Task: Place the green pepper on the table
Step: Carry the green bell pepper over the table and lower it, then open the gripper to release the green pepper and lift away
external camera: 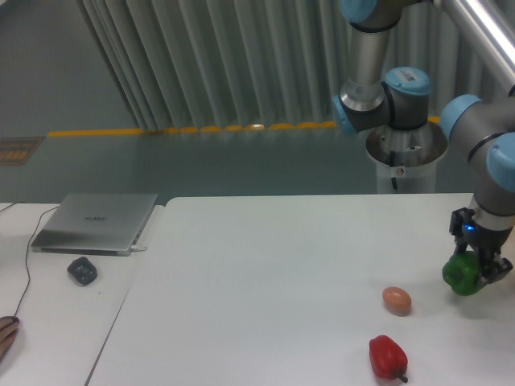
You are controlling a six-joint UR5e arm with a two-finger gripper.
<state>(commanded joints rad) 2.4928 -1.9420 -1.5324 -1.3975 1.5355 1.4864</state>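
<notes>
A single fixed camera stands off the near edge of the worktop (282,265), raised a little and looking across it toward a ribbed grey wall (241,56) and a floor marked with a yellow stripe (193,129). It sits at middling distance: the arm's base pedestal (406,161) shows beyond the far edge, while the arm's upper links run out of the top of the frame. A narrower desk (48,322) with a laptop (95,223) fills the left, cut by the frame's edge. The hand (476,269) appears near the right border.

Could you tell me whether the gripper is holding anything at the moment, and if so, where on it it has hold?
The gripper holds the green pepper, its fingers closed on the pepper's upper right part, near the right edge of the table.
</notes>
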